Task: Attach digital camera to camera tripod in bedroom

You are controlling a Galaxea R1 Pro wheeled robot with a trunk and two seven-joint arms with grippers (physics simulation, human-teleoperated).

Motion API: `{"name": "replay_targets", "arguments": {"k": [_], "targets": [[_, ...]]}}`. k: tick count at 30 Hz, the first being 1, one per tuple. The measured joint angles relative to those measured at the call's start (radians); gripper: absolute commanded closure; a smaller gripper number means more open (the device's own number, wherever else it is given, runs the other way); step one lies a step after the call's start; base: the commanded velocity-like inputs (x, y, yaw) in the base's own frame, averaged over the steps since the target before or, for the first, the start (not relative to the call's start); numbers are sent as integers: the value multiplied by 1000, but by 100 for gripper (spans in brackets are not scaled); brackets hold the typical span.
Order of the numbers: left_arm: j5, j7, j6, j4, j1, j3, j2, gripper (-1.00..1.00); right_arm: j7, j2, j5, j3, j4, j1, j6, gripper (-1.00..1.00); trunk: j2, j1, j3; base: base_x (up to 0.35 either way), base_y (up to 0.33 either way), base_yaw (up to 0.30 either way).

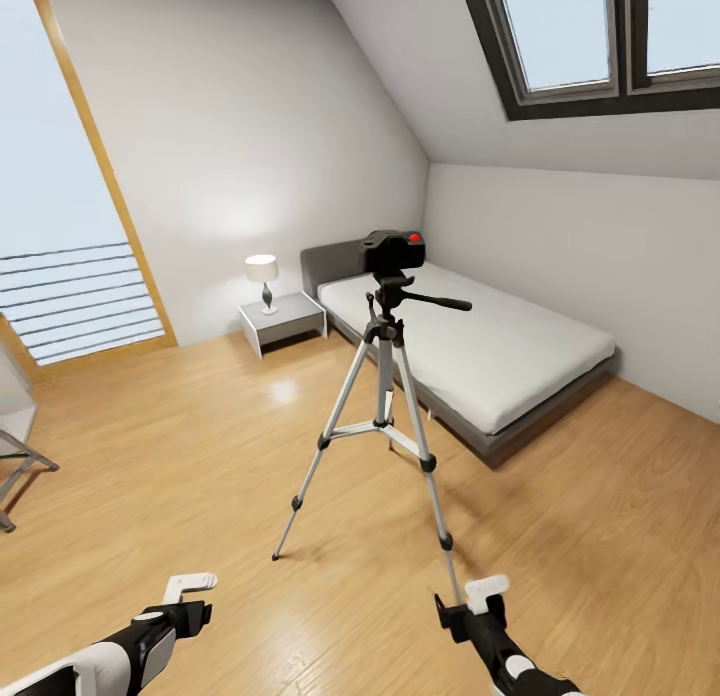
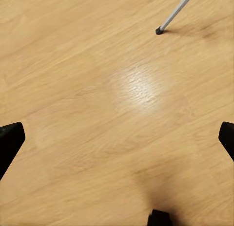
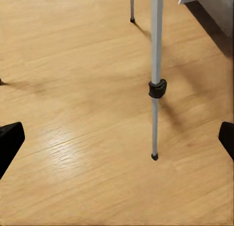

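Observation:
The digital camera (image 1: 392, 251), black with a red button on top, sits on the black head of the camera tripod (image 1: 384, 376). The tripod stands upright on the wood floor in the middle of the bedroom, its pan handle pointing right. My left gripper (image 1: 192, 598) hangs low, left of the nearest legs, open with only floor between its fingers (image 2: 9, 141). A tripod foot (image 2: 160, 30) shows beyond it. My right gripper (image 1: 480, 601) is open too, just in front of the tripod's near right leg (image 3: 155, 89), not touching it.
A low grey bed (image 1: 500, 356) with a white mattress lies behind and right of the tripod. A white nightstand (image 1: 283, 321) with a lamp (image 1: 263, 276) stands at the back wall. A metal-legged item (image 1: 15, 456) is at the left edge. Skylights (image 1: 600, 36) are overhead.

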Motion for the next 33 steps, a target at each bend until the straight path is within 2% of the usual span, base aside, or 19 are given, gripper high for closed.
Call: {"name": "replay_targets", "arguments": {"k": [5,13,16,23,33], "targets": [[0,0,1,0,0,0,-1,-100,0,-7,-1,1,8,20,-2,-100,0,0,0,0,0,0],[-1,-2,0,0,0,0,-2,-100,-4,-9,-2,2,12,135,2,-100,0,0,0,0,0,0],[-1,-3,0,0,0,0,-2,-100,-9,-13,-2,1,12,159,12,-100,0,0,0,0,0,0],[-1,-3,0,0,0,0,-2,-100,-31,-13,-6,1,11,169,92,-100,0,0,0,0,0,0],[-2,-3,0,0,0,0,-2,-100,-29,-3,-7,0,8,170,96,-100,0,0,0,0,0,0]]}}
